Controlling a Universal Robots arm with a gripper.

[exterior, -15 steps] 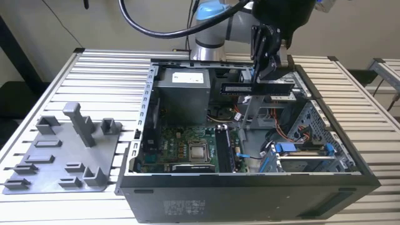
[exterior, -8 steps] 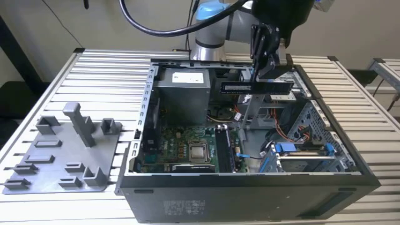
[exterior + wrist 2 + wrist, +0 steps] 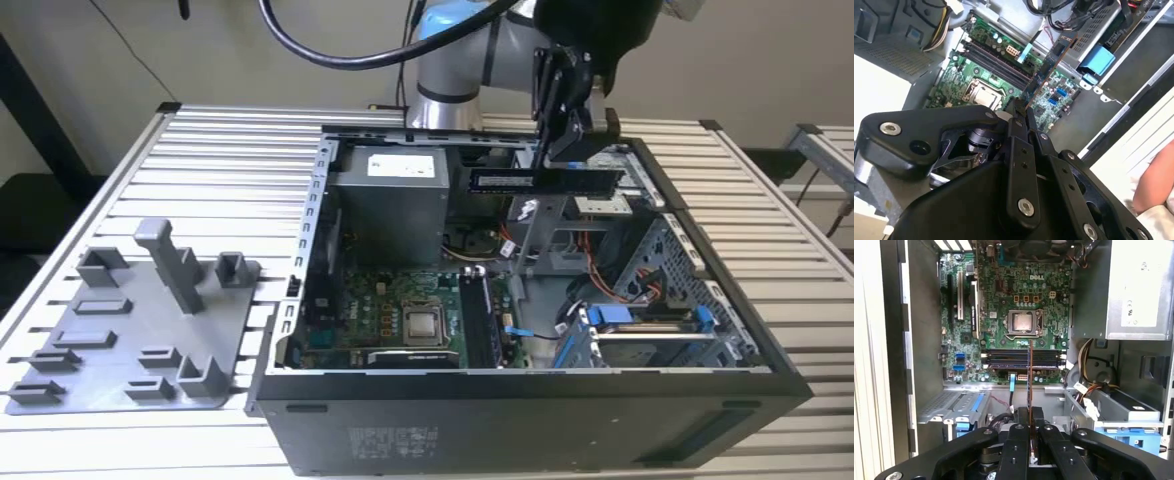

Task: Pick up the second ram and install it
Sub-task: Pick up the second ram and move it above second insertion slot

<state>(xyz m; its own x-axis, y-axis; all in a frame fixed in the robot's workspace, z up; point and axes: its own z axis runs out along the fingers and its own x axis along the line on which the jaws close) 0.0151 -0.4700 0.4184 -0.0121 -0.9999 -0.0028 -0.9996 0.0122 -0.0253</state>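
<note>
Exterior view: jaws tight on ram (image 3: 507,180)

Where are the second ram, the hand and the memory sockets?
second ram (image 3: 505,180): exterior view, its labelled end.
hand (image 3: 1030,415): first wrist view, between the fingertips gripping the ram.
memory sockets (image 3: 1004,360): first wrist view, a black slot.

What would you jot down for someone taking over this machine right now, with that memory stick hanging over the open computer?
Tool: shut on the second ram, gripping it from above.
Second ram: held level in the air above the open computer case. In the first wrist view it is seen edge-on and lies crosswise to the memory sockets on the green motherboard.
Done: the stick is picked up and is over the case.
Left: it is not seated; it hangs clear of the board.
Grey tray: on the table at the exterior view's left.
</note>
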